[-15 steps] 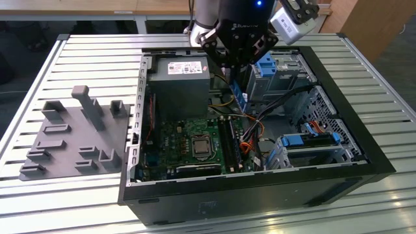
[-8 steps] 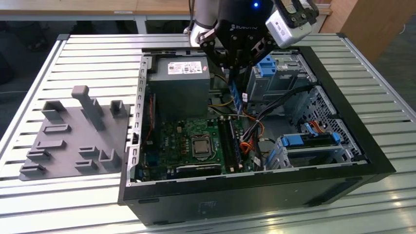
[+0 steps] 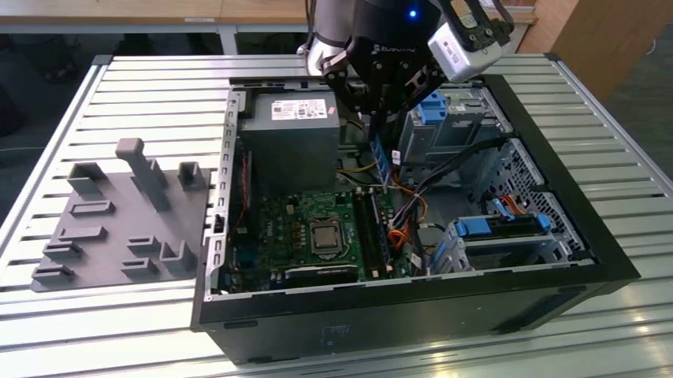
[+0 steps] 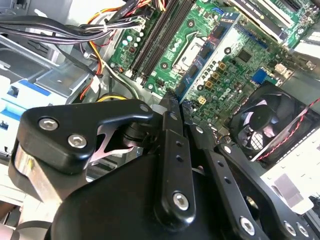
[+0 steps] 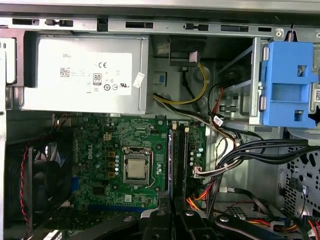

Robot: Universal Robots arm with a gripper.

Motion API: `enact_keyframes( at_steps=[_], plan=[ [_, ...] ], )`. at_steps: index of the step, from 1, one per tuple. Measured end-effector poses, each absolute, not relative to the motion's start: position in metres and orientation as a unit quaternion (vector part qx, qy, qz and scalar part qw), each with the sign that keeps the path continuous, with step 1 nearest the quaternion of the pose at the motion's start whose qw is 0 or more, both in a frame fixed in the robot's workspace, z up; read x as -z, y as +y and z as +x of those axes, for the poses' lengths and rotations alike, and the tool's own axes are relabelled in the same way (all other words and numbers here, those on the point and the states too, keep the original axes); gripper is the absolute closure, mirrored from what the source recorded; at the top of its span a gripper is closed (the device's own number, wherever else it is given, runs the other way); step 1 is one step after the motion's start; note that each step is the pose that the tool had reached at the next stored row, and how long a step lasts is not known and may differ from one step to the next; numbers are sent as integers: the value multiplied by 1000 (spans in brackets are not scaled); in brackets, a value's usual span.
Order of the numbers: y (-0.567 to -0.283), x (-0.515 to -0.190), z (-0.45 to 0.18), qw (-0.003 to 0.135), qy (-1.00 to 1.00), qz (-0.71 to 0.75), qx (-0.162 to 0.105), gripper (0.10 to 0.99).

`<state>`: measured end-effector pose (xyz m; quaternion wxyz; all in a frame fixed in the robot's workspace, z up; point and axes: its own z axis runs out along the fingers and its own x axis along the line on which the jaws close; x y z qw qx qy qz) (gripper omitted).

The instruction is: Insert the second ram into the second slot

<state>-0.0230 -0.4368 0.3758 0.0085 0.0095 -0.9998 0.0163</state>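
The arm comes straight down from over the table's far edge into the open case, wrist vertical. Its gripper is pressed together on the ram, pinching its top end. The blue stick hangs upright with its lower end just above the slots; whether it touches them I cannot tell.

In the first wrist view the gripper lines up with the slots, which run beside the socket on the board. In the second wrist view the gripper has its black links in front, with the slots and a fan beyond.

The table is slatted metal. The case stands toward the exterior view's right. A grey tray with upright pegs lies just beside it on the exterior view's left.

The power supply stands close on one side of the ram. Cables and a blue bracket are close on the other. Above the board, toward the case's near wall, the space is open.
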Motion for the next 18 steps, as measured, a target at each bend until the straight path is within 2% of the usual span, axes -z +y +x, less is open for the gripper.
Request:
enact_keyframes(
  at_steps=[18],
  plan=[
    [-437,-367,-23,11,-1000,10,-16,949]
  ],
)
